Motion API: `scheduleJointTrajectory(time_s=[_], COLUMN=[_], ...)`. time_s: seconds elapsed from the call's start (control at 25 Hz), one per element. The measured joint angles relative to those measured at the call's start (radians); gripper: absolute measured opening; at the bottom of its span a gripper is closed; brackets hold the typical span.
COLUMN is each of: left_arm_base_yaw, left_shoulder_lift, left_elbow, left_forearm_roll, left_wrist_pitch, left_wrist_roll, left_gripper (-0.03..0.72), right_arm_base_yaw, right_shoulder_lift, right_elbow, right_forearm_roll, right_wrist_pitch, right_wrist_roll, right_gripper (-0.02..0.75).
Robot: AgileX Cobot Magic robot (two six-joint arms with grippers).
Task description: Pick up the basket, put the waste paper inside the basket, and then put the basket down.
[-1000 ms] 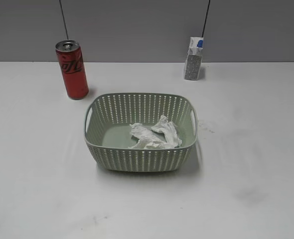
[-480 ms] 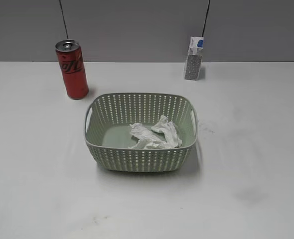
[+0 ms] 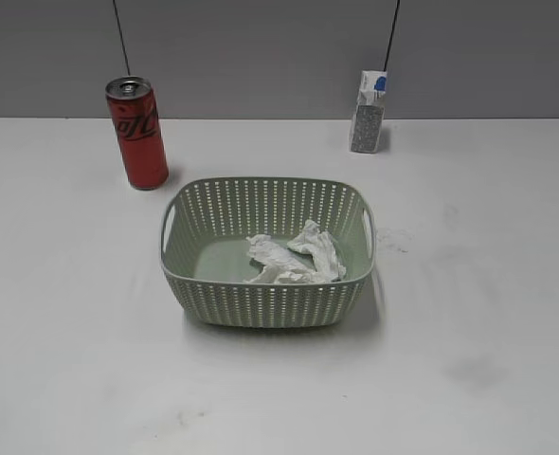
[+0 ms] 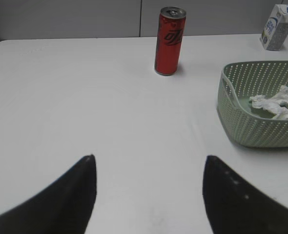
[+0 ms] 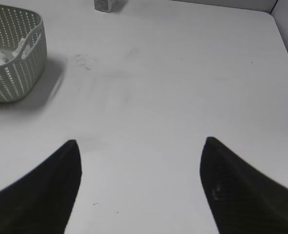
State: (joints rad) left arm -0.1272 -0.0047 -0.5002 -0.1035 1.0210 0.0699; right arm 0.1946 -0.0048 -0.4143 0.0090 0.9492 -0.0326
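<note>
The pale green basket [image 3: 265, 299] stands on the white table in the middle of the exterior view. Crumpled white waste paper [image 3: 296, 258] lies inside it, toward the right side. The basket also shows at the right of the left wrist view [image 4: 251, 134] with the paper [image 4: 276, 101] in it, and at the upper left of the right wrist view [image 5: 12, 73]. My left gripper [image 4: 149, 161] is open and empty over bare table, left of the basket. My right gripper [image 5: 140, 144] is open and empty over bare table, right of the basket. Neither gripper shows in the exterior view.
A red drink can [image 3: 136, 133] stands behind the basket at the left; it also shows in the left wrist view [image 4: 169, 41]. A small white-and-grey carton [image 3: 368, 112] with a blue top stands at the back right. A grey wall runs behind the table.
</note>
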Motion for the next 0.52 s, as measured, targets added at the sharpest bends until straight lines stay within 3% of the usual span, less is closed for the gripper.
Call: scheduleJointTrajectory(time_s=[0.52], left_arm_base_yaw=[0.0], left_shoulder_lift=[0.0], left_elbow=[0.0], left_forearm_roll=[0.0], left_wrist_pitch=[0.0], left_wrist_roll=[0.0], left_gripper=[0.495], right_arm_base_yaw=[0.0], right_shoulder_lift=[0.0], right_elbow=[0.0], right_forearm_roll=[0.0], right_wrist_pitch=[0.0], right_wrist_roll=[0.0], right_gripper=[0.573])
